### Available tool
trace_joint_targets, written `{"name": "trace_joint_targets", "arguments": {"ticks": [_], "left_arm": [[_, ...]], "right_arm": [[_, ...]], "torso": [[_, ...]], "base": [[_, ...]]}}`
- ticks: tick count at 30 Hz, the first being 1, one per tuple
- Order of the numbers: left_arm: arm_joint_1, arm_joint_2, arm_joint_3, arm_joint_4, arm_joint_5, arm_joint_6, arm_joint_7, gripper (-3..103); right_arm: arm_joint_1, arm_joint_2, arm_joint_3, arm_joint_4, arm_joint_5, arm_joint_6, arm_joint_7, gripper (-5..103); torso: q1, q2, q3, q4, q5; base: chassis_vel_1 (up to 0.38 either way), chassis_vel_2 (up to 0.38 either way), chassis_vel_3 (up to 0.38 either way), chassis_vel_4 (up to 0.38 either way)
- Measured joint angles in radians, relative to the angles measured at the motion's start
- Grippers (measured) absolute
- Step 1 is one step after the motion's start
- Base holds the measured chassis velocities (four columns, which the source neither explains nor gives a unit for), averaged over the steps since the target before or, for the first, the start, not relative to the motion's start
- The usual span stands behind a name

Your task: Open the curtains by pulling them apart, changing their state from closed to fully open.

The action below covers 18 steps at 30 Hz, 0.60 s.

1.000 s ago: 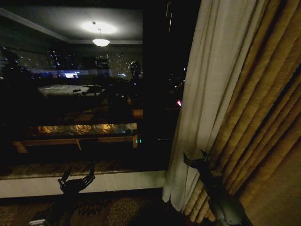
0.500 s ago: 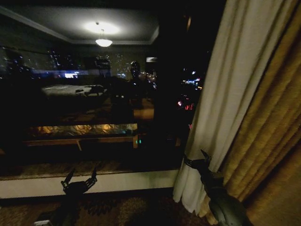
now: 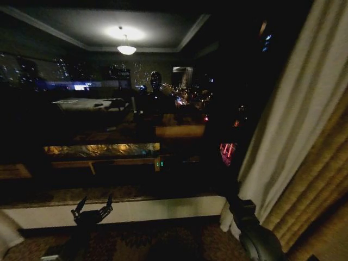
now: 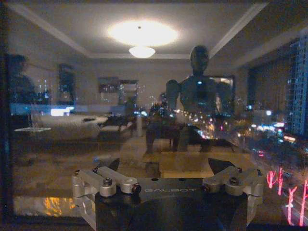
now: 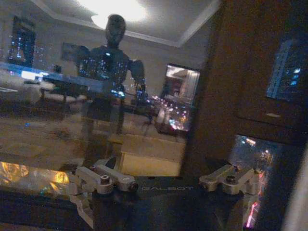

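Observation:
The right sheer off-white curtain (image 3: 293,125) hangs bunched at the right of the dark window, against the golden drape (image 3: 323,185). Its pale edge also shows in the right wrist view, curtain (image 5: 299,202). My right gripper (image 3: 232,194) is low beside that panel's inner edge, and whether it touches the fabric is too dark to tell. In its wrist view the right gripper (image 5: 163,166) faces the glass, open and holding nothing. My left gripper (image 3: 93,205) stands open in front of the sill, and the left gripper (image 4: 166,166) also faces bare glass. A pale scrap of curtain (image 3: 6,235) shows at the lower left corner.
The window glass (image 3: 109,109) reflects the lit room, a ceiling lamp and my own body. A white sill (image 3: 136,209) runs along its base above patterned carpet (image 3: 163,244). Red city lights (image 3: 227,151) show outside near the right panel.
The right sheer panel's inner edge has slid well to the right, baring more glass and sill. The view has shifted slightly. The left gripper holds its place.

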Motion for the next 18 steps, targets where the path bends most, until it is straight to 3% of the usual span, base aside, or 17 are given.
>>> {"name": "trace_joint_targets", "arguments": {"ticks": [18], "left_arm": [[0.017, -0.001, 0.017, -0.005, 0.042, -0.009, 0.018, 100]], "right_arm": [[-0.017, 0.024, 0.022, -0.036, 0.008, 0.054, -0.003, 100]], "torso": [[0.0, 0.0, 0.0, 0.0, 0.0]], "base": [[0.355, 0.35, -0.351, -0.361]]}}
